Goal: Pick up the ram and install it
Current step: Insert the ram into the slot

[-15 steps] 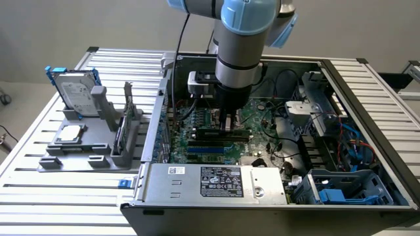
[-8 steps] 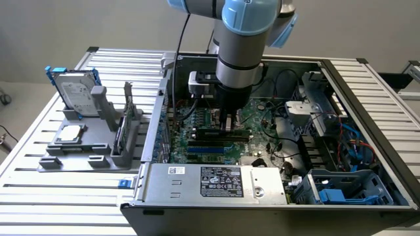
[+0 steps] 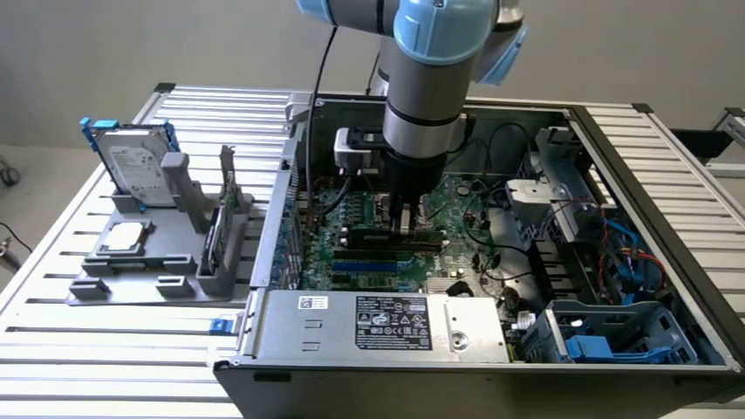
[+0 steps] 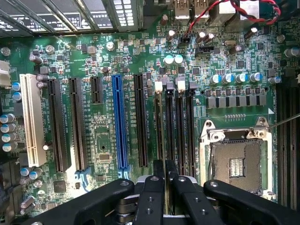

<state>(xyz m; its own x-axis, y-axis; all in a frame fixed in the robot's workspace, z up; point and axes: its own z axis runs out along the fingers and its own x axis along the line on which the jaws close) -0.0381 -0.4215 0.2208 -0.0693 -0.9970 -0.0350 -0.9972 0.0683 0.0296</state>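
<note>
Over the motherboard [image 4: 108, 56], just beside its blue slot [image 4: 119, 126], your claw [image 4: 165, 185] is clamped on the ram [image 4: 165, 131], a light, stiff, fragile stick best pinched by its long top edge, standing edge-down in a memory slot.

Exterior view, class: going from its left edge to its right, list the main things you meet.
Silver hard drive with blue rails → grey holder stand → green motherboard → tool → blue plastic bracket in the case's corner.
</note>
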